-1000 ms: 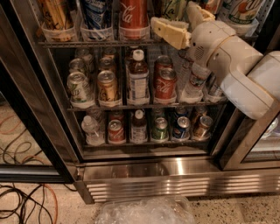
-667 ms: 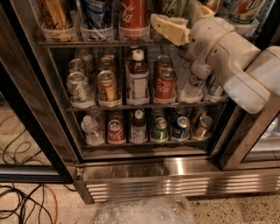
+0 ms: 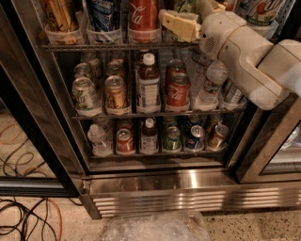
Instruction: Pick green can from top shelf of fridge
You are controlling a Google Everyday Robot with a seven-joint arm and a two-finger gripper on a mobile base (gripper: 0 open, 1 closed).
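Well, cream two-finger gripper (image 3: 187, 15) at grey wire top shelf's (image 3: 94, 47) front edge, by tall metallic green can (image 3: 186, 4), grip impossible to tell.

Cream end effector (image 3: 184, 19) (top shelf (image 3: 94, 46)), green can (image 3: 186, 4)

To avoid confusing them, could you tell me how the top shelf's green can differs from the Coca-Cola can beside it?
The green can is pale green; the Coca-Cola can is red with white script. The gripper covers most of the green can; the Coca-Cola can, left of it, shows freely. Both stand on the top shelf.
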